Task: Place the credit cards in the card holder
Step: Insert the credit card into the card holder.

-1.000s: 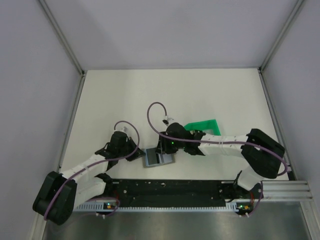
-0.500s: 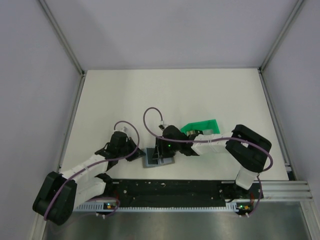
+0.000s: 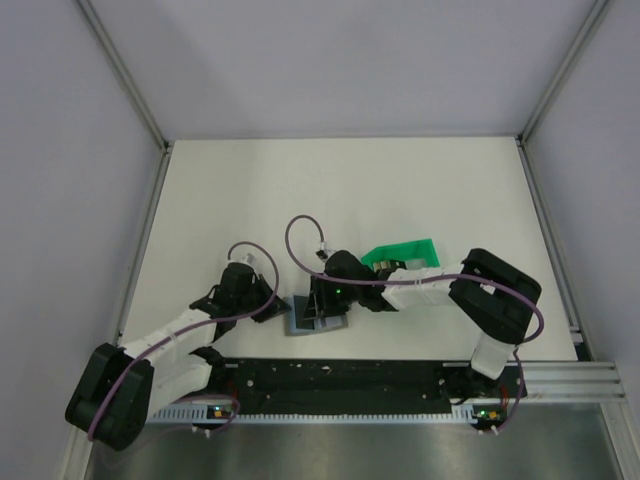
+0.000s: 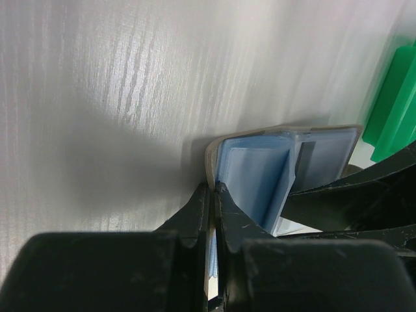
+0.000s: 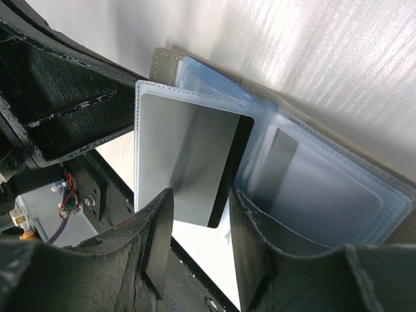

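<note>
Top external view: over the last second the right arm has folded its elbow in and carried the right gripper (image 3: 322, 305) further over the card holder (image 3: 298, 322), which lies at the near edge of the table (image 3: 350, 190). It has barely moved in the last half second. The left arm hasn't moved; the left gripper (image 4: 213, 190) is pinched tight on the holder's cover edge, propping it open. Right wrist view: jaws look part open around the near end of a grey card (image 5: 185, 153), most of it already inside a clear sleeve. A second card (image 5: 279, 162) sits in the neighbouring pocket. My read is that insertion is nearly done and closing the jaws comes next. The green tray (image 3: 405, 250) is just behind the right arm.
</note>
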`<action>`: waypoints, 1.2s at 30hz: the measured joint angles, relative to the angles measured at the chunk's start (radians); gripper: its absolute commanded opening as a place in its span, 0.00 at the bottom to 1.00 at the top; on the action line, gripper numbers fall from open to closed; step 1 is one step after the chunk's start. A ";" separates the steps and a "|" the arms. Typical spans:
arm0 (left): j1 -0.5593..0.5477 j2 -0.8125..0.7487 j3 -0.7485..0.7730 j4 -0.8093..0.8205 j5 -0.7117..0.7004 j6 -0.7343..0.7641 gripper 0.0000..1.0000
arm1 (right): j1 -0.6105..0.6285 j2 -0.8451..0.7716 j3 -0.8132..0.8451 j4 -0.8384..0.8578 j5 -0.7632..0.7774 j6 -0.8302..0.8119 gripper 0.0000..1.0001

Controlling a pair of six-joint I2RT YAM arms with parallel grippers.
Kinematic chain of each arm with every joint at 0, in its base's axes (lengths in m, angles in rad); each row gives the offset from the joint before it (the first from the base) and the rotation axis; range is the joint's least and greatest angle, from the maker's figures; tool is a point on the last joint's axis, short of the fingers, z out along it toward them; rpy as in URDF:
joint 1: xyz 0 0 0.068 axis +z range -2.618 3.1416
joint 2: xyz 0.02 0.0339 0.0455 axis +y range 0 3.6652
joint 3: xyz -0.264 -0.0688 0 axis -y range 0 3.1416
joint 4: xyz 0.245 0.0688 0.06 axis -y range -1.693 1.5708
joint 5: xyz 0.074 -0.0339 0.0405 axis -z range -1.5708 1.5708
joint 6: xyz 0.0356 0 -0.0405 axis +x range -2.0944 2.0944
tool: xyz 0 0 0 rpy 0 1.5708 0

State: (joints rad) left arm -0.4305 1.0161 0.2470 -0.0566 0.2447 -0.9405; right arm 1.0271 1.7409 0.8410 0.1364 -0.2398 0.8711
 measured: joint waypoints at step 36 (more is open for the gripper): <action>0.000 -0.013 0.014 -0.046 0.000 0.005 0.00 | 0.031 -0.211 0.114 -0.527 0.493 -0.120 0.36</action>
State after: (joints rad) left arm -0.4309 1.0031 0.2607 -0.1024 0.2451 -0.9356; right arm 1.0584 1.5303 0.9546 -0.3908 0.2535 0.7513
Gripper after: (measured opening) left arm 0.053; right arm 0.395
